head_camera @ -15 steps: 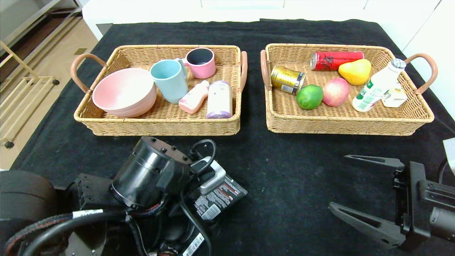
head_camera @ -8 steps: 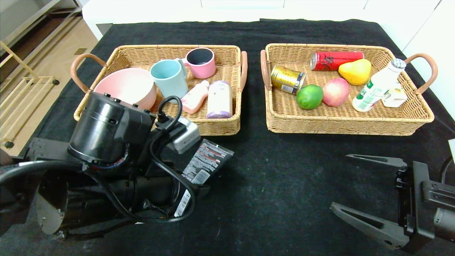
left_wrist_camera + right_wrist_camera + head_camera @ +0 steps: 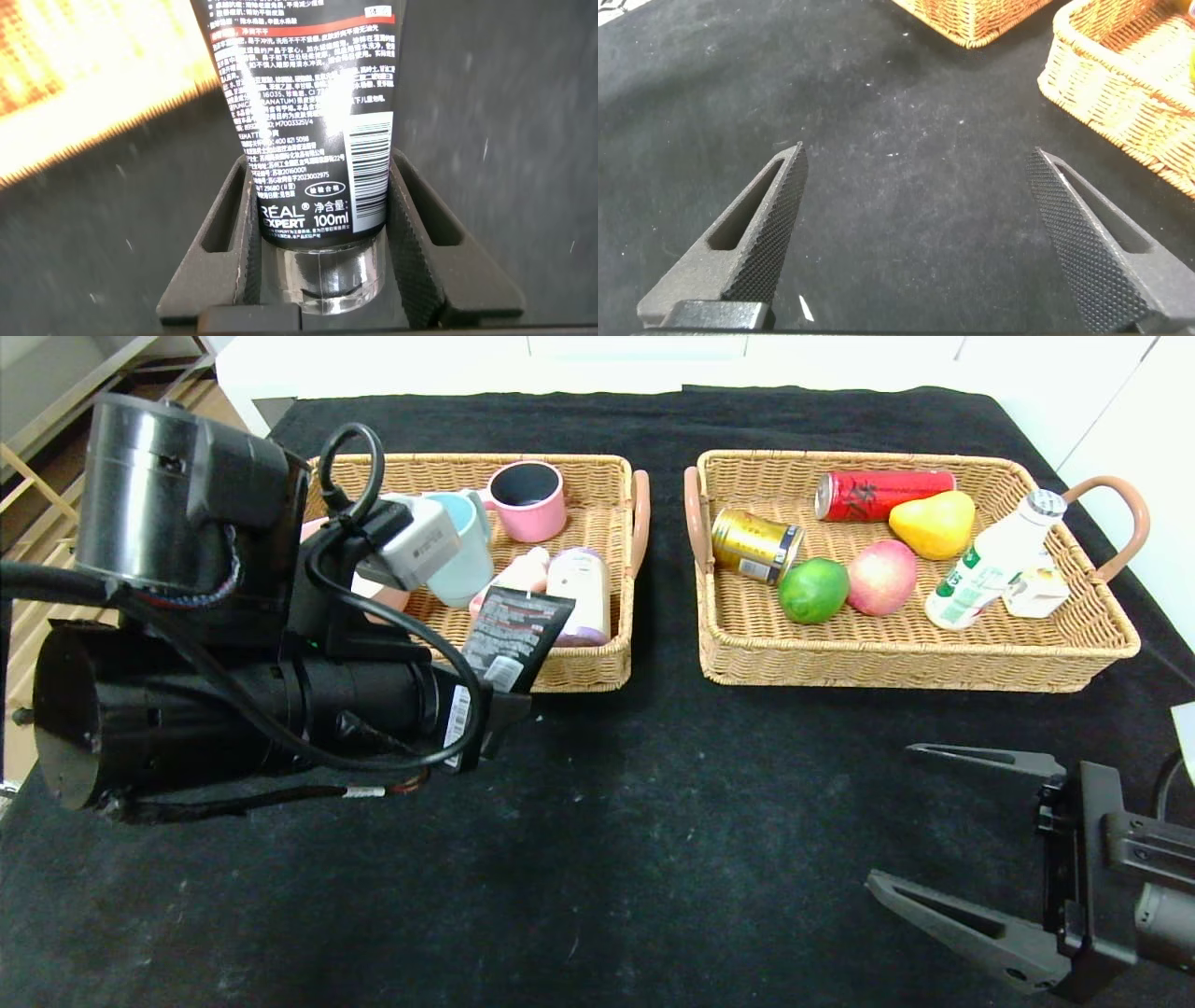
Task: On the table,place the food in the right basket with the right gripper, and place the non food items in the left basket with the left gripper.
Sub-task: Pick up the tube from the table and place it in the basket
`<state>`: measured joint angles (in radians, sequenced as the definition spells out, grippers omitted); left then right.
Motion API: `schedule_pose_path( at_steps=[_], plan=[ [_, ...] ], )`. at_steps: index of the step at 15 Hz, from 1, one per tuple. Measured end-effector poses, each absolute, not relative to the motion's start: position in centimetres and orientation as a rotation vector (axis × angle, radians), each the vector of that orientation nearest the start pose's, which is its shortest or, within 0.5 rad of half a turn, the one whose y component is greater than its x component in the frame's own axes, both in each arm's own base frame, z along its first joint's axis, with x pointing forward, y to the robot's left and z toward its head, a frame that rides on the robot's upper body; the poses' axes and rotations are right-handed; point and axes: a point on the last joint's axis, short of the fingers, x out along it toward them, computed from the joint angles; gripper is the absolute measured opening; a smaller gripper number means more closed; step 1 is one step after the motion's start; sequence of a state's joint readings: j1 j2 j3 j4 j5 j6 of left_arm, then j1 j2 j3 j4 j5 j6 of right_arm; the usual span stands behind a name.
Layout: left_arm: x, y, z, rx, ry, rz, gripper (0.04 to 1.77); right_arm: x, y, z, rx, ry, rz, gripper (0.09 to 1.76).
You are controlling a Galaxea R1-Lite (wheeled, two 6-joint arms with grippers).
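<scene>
My left tool (image 3: 322, 233) grips the black squeeze tube (image 3: 304, 121), which reads "REAL EXPERT 100ml", at the near edge of the left basket (image 3: 579, 665). My right tool (image 3: 943, 831) gapes wide over the desk (image 3: 709, 821), nearer me than that basket.

Black squeeze tube (image 3: 512, 637) at left basket (image 3: 579, 667) front rim
</scene>
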<state>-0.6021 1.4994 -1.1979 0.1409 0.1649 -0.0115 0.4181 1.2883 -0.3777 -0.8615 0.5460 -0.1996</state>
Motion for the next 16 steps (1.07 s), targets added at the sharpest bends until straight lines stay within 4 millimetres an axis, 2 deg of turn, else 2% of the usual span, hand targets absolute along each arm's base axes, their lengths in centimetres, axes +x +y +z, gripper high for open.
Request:
schedule_pose_path(
  at_steps=[4, 12, 16],
  plan=[
    [23.8, -15.3, 29.5, 0.091, 0.250, -0.384, 0.83, 16.2, 8.5, 19.1, -0.180, -0.045, 0.967, 1.71],
    [28.1, -16.2, 29.7, 0.053, 0.142, -0.255, 0.83, 16.1, 8.5, 19.2, -0.182, -0.048, 0.968, 1.71],
    [29.2, -16.2, 30.1, 0.043, 0.115, -0.231, 0.83, 16.1, 8.5, 19.0, -0.183, -0.044, 0.971, 1.71]
  ],
)
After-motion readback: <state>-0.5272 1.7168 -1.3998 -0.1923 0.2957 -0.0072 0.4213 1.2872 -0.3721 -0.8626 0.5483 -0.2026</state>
